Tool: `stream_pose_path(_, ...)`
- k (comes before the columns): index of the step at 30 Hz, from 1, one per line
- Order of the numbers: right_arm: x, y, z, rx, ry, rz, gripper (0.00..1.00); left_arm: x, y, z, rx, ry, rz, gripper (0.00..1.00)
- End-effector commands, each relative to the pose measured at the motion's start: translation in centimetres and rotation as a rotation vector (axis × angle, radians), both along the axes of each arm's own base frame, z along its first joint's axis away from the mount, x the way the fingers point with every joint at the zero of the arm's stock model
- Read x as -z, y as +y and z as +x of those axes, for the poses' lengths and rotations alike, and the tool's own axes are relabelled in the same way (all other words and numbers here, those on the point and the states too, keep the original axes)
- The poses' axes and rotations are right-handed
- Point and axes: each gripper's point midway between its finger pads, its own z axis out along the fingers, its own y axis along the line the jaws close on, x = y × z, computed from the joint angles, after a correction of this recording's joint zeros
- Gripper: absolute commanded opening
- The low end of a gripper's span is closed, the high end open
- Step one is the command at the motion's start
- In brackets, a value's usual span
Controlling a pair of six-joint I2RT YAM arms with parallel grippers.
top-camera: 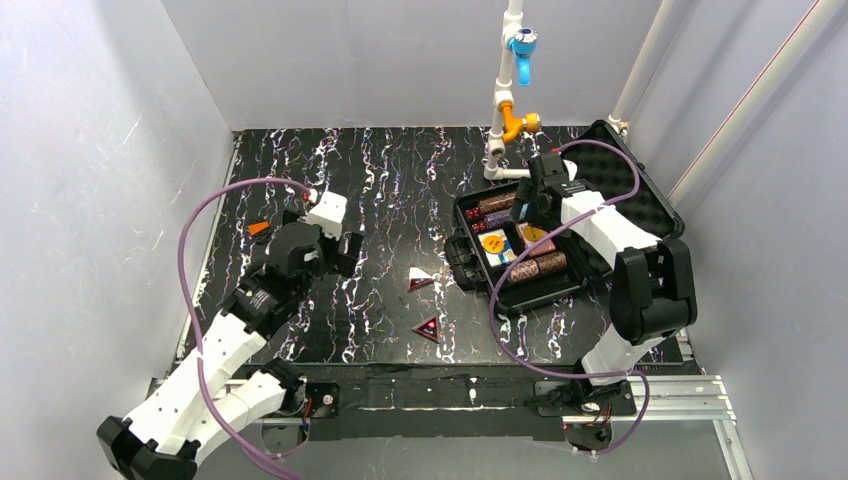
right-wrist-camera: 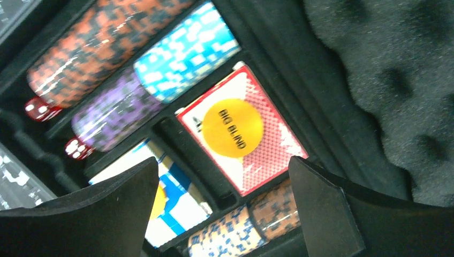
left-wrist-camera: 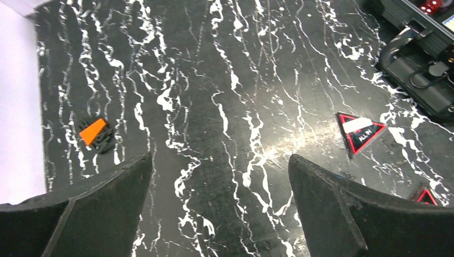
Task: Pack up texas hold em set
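The black case lies open at the right, its foam lid raised behind. Inside are chip rolls, a red deck with an orange "BIG BLIND" disc on it, a blue deck and red dice. My right gripper hovers open and empty over the case. Two dark triangular markers lie on the mat; one reads "ALL IN". My left gripper is open and empty above bare mat, left of the markers.
A small black piece with an orange face lies at the mat's left edge, also in the left wrist view. A white pipe with taps stands behind the case. Grey walls close in the black marbled mat.
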Motion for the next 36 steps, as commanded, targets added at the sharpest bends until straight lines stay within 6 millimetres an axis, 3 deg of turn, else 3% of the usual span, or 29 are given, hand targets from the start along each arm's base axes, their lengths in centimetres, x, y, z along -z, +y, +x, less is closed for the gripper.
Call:
stream_pose_path(1,-3.2,2.5,-0.4,-0.067,-0.086,0.014,0.98,0.2,-2.3,0.0,0.048,0.089,-0.077,0.98)
stream_pose_path(6,-4.3,4.8,-1.6,-0.125,-0.107,0.041,0.98,1.9,-4.7,0.3,0.035,0.238,-0.172,0.98)
stream_pose_path(12,-5.1,6.1,-2.3,-0.162,-0.126,0.071,0.98,6.1,-7.6,0.0,0.01,0.431,-0.227,0.96)
stream_pose_path(16,-6.5,5.9,-2.3,-0.149,-0.163,0.08,0.98,8.0,-9.5,-0.4,0.002,0.496,-0.207,0.94)
stream_pose_path(24,-11.7,4.0,-2.5,0.006,-0.334,0.124,0.98,11.2,-12.8,-0.1,-0.012,0.55,-0.167,0.9)
stream_pose_path(30,-12.8,2.0,-2.6,0.09,-0.35,0.022,0.98,13.3,-15.3,0.5,-0.018,0.578,-0.136,0.87)
stream_pose_path(36,-12.4,3.0,-3.5,0.07,-0.353,-0.004,0.98,15.7,-17.1,0.7,-0.032,0.616,-0.095,0.86)
